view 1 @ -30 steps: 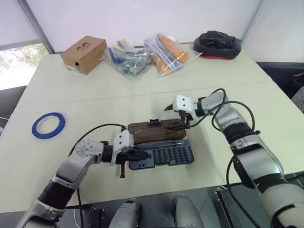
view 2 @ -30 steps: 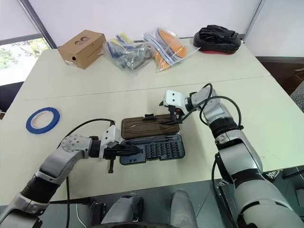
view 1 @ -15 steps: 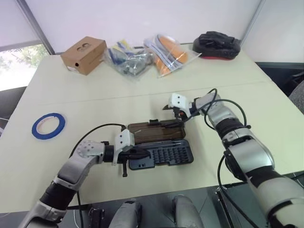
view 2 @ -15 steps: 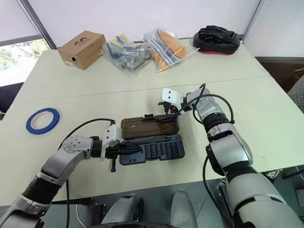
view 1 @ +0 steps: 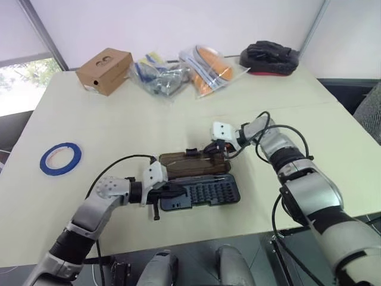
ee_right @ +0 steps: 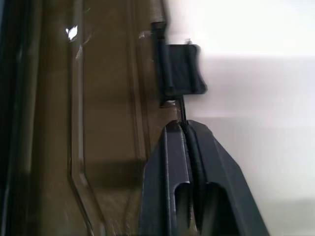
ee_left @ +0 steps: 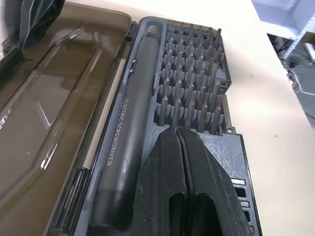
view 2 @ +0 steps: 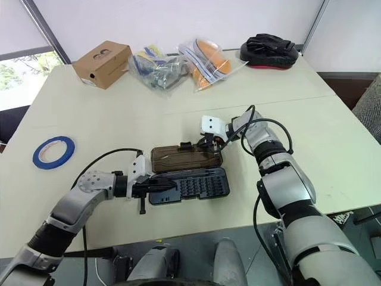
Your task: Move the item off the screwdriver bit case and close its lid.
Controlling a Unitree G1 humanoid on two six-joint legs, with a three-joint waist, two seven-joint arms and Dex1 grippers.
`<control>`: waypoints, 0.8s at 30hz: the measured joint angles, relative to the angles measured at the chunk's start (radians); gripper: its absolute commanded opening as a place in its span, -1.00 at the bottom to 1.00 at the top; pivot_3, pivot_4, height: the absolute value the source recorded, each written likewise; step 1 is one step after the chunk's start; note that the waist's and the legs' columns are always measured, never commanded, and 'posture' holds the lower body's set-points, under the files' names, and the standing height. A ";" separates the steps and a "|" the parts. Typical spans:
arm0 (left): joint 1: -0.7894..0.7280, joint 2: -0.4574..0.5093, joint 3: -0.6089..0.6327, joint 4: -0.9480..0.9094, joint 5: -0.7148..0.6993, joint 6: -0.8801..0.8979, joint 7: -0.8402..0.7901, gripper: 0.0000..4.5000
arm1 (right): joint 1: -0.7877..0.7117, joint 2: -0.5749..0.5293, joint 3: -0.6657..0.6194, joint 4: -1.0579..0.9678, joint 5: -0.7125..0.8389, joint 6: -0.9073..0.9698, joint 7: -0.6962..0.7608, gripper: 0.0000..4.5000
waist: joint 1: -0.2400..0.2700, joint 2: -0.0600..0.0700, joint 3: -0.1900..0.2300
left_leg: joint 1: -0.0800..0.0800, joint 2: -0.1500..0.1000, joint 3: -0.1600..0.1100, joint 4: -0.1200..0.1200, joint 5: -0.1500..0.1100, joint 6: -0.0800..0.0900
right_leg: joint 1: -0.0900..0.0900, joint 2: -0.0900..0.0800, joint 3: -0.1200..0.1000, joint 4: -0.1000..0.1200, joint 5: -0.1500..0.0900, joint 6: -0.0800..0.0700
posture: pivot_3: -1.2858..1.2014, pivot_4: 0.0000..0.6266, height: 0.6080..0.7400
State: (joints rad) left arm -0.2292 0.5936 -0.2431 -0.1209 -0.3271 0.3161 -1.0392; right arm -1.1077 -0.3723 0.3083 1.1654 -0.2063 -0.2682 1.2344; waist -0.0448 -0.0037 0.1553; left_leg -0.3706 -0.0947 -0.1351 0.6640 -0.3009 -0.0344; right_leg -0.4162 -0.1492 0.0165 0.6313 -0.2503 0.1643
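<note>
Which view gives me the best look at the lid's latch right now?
The right wrist view: the latch sits close up at the lid edge, just past the shut right gripper. In the head views it is a small black tab on the far edge. In the left wrist view I cannot make it out.

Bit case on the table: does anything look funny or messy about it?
Nothing is spilled or broken. The bit case just lies wide open, its brown lid flat on the table behind it. The blue tape roll sits far off to the left, not on the case.
</note>
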 measured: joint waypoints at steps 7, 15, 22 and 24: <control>-0.013 -0.008 0.021 0.023 -0.008 0.014 0.005 -1.00 | 0.001 -0.004 0.000 -0.003 -0.009 -0.006 0.008 -0.96 | 0.001 0.002 -0.002 | 0.000 0.000 0.000 0.000 0.000 0.000 | 0.000 0.000 0.000 0.000 0.000 0.000 | 0.03 -0.52 1.00; -0.015 -0.049 0.114 0.022 -0.059 0.121 0.102 -1.00 | 0.065 -0.058 -0.002 -0.165 -0.038 -0.117 -0.074 -0.96 | 0.000 0.002 -0.001 | -0.006 0.001 0.001 0.000 0.000 0.000 | -0.008 -0.001 0.001 0.002 0.000 0.000 | 0.03 -0.52 1.00; -0.008 -0.079 0.189 -0.013 -0.099 0.181 0.193 -1.00 | 0.211 -0.144 -0.014 -0.556 -0.024 -0.125 -0.133 -0.96 | 0.004 0.002 -0.001 | -0.007 0.001 0.001 -0.002 0.000 0.000 | -0.009 -0.001 0.001 0.000 0.000 0.000 | 0.03 -0.52 1.00; -0.008 -0.086 0.200 -0.020 -0.105 0.196 0.205 -1.00 | 0.251 -0.163 -0.015 -0.647 -0.025 -0.123 -0.158 -0.96 | 0.005 0.002 -0.001 | -0.007 0.001 0.001 -0.002 0.000 0.000 | -0.009 -0.001 0.001 0.000 0.000 0.000 | 0.03 -0.52 1.00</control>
State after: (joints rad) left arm -0.2371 0.5080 -0.0431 -0.1413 -0.4320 0.5116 -0.8340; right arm -0.8565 -0.5353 0.2932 0.5181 -0.2317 -0.3915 1.0760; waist -0.0398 -0.0017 0.1540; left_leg -0.3779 -0.0942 -0.1342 0.6623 -0.3010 -0.0345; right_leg -0.4251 -0.1506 0.0176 0.6311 -0.2502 0.1644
